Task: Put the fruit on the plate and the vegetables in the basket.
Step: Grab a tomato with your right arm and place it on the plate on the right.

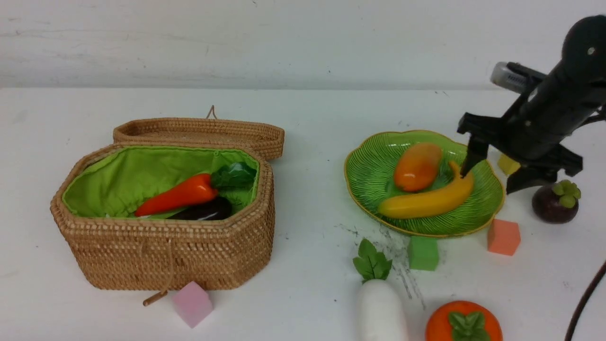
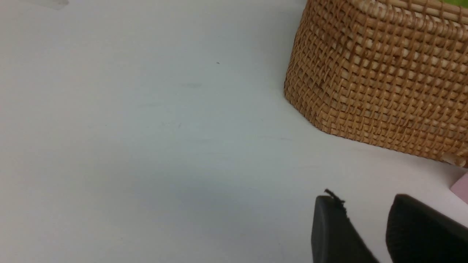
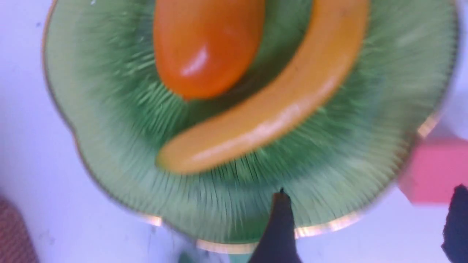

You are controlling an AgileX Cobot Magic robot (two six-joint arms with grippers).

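Left of frame, the basket (image 1: 161, 237) is holding two of three vegetables, carrot (image 1: 177, 196) and eggplant (image 1: 203, 210), with the left pincer (image 2: 365, 206) hovering near its wall, slightly apart and empty; one radish (image 1: 381, 308) is lying lower centre. Centre right, the plate (image 1: 369, 175) is carrying two of four fruits, mango (image 1: 417, 166) and banana (image 1: 426, 201). The right pincer (image 1: 494, 173), spread and empty over its right rim, should be moving toward the front and down to reach the persimmon (image 1: 464, 322), which is sitting lower right.

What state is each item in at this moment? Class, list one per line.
basket: lid open
carrot: in basket
eggplant: in basket
mango: on plate
banana: on plate
radish: on table
persimmon: on table
mangosteen: on table
right hand: open, empty
left hand: open, empty
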